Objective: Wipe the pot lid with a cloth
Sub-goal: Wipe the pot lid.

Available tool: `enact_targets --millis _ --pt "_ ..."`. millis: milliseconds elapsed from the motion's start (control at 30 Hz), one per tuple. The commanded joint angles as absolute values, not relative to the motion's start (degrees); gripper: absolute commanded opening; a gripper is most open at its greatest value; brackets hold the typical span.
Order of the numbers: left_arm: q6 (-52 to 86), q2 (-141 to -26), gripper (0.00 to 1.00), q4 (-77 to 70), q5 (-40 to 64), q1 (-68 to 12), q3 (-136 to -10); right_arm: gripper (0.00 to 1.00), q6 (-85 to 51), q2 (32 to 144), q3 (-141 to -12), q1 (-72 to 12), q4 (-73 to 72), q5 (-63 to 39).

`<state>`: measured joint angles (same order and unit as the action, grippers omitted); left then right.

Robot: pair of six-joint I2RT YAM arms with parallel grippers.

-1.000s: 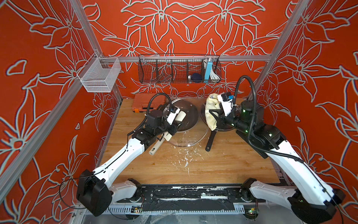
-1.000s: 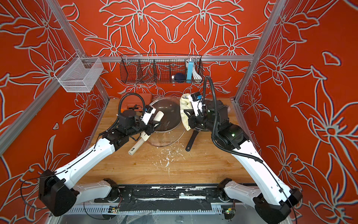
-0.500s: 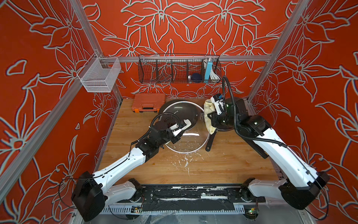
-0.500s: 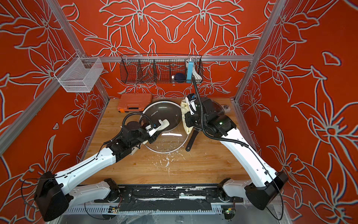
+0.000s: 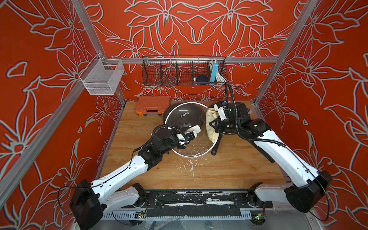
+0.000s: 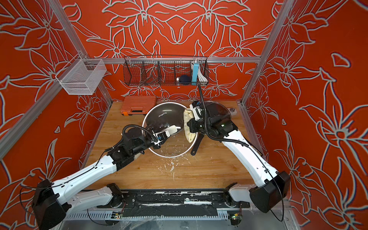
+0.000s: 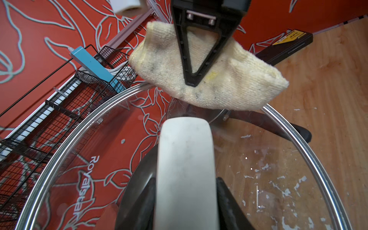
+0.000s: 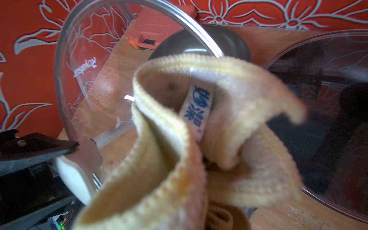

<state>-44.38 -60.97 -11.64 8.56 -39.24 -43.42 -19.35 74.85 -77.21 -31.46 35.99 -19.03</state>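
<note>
The pot lid [image 5: 185, 119] [image 6: 163, 119] is clear glass with a metal rim and a long white handle [image 7: 186, 169]. It is held tilted above the middle of the table. My left gripper [image 5: 189, 137] [image 6: 161, 137] [image 7: 186, 199] is shut on that handle, one jaw on each side. My right gripper [image 5: 216, 124] [image 6: 192, 125] is shut on a folded yellow cloth [image 5: 211, 129] [image 6: 188, 127] [image 7: 219, 87] [image 8: 189, 149]. The cloth hangs right at the lid's right rim. In the right wrist view the cloth hides my own jaws, and the lid [image 8: 95, 79] stands just beyond it.
A dark wok [image 8: 219, 39] sits behind the lid. A black pan with a dark glass cover [image 5: 229, 129] lies under my right wrist, its handle [image 5: 217, 146] pointing forward. An orange case [image 5: 152, 105] sits at the back. White flecks [image 5: 191, 165] litter the wood.
My left arm has drawn the lid a little toward me and turned it. My right gripper has brought the cloth in to the lid's right rim. Both arms have kept moving in the last half second.
</note>
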Motion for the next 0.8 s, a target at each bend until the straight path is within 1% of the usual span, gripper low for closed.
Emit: enact_targets --millis 0,167,367,533,667,767 --pt "-48.4 -57.2 0.00 -28.8 11.8 -40.2 -46.5 0.00 -20.4 75.2 -76.2 -31.6 32.2 -27.2" --pt "-49.9 -57.2 0.00 -28.8 12.5 -40.9 -46.6 0.00 -19.0 76.6 -76.5 -32.2 32.1 -32.4" --pt "-51.0 -57.2 0.00 -27.1 14.4 -41.5 -46.9 0.00 -14.2 76.0 -75.8 -32.9 32.1 -32.7" --pt "-54.8 -57.2 0.00 -23.8 18.2 -41.5 -46.7 0.00 -10.1 72.3 -74.9 -31.3 33.7 -24.2" --pt "-56.3 -57.2 0.00 -22.5 20.1 -41.5 -46.9 0.00 -10.9 71.7 -74.9 -26.0 34.9 -23.0" --pt "-57.4 -57.2 0.00 -21.5 21.0 -41.5 -47.4 0.00 -8.8 71.8 -75.5 -24.8 35.1 -21.5"
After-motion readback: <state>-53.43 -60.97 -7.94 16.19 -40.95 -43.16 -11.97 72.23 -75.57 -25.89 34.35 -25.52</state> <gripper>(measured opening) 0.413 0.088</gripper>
